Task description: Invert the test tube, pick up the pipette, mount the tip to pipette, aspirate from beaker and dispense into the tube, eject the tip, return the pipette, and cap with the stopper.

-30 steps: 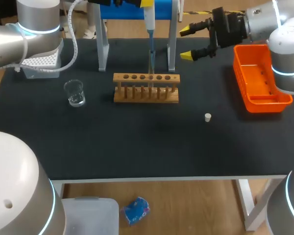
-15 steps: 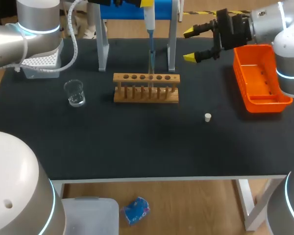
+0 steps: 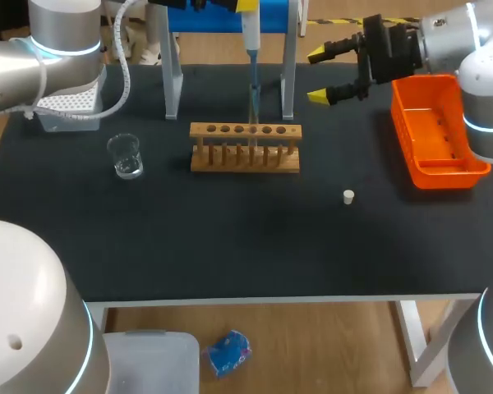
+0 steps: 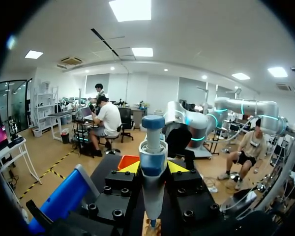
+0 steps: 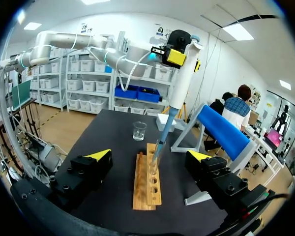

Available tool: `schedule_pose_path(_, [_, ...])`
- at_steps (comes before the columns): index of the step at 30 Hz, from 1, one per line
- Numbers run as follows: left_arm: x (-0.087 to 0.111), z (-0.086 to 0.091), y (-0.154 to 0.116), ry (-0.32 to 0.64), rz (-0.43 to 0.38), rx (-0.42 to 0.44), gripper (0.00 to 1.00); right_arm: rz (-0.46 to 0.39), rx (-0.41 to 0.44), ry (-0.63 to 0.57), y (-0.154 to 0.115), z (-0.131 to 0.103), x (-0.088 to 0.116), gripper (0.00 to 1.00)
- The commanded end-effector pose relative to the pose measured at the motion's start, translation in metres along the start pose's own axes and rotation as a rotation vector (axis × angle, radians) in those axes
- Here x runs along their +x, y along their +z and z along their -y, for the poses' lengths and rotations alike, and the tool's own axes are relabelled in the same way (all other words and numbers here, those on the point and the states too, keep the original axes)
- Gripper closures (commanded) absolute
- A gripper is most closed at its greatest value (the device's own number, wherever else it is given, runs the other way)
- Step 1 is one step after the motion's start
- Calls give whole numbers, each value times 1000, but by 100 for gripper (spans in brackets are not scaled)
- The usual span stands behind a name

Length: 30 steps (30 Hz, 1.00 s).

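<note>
The left tool (image 4: 153, 168) is shut tight on the pipette (image 3: 251, 31) and holds it straight up over the wooden rack (image 3: 245, 148). The thin tip goes down into the test tube (image 5: 153, 166), which stands in the rack in the middle of the table (image 3: 230, 238). I think this is the squirting-out step. To do it well, hold the pipette straight, press slowly, and do not bump the glass. The right tool (image 3: 318, 75) is wide open and holds nothing, near the orange bin (image 3: 448, 176). The white stopper (image 3: 348, 195) lies on the table, apart from the rack.
</note>
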<state>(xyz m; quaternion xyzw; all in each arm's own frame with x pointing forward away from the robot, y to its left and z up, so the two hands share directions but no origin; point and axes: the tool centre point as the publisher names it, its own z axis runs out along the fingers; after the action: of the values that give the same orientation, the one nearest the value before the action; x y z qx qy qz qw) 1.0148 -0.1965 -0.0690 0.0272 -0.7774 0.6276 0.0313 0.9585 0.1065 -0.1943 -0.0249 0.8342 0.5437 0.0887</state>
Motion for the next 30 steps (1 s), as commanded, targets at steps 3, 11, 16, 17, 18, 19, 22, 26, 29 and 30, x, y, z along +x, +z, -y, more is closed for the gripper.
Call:
schedule_pose_path(3, [2, 0, 2, 3, 16, 2, 100, 0, 0, 0, 0, 0, 0, 0])
schedule_pose_path(11, [2, 0, 3, 12, 39, -9, 100, 0, 0, 0, 0, 0, 0, 0])
schedule_pose_path(16, [2, 1, 4, 5, 43, -53, 100, 0, 0, 0, 0, 0, 0, 0])
schedule_pose_path(17, [2, 1, 5, 7, 43, -51, 100, 0, 0, 0, 0, 0, 0, 0])
schedule_pose_path(18, [3, 1, 5, 3, 49, -63, 100, 0, 0, 0, 0, 0, 0, 0])
schedule_pose_path(19, [3, 1, 5, 0, 46, -80, 100, 0, 0, 0, 0, 0, 0, 0])
schedule_pose_path(22, [3, 1, 7, 3, 46, -77, 100, 0, 0, 0, 0, 0, 0, 0])
schedule_pose_path(26, [4, 1, 6, 4, 60, -65, 100, 0, 0, 0, 0, 0, 0, 0])
schedule_pose_path(29, [4, 0, 6, 7, 69, -64, 100, 0, 0, 0, 0, 0, 0, 0])
schedule_pose_path(30, [4, 0, 6, 8, 70, -64, 100, 0, 0, 0, 0, 0, 0, 0])
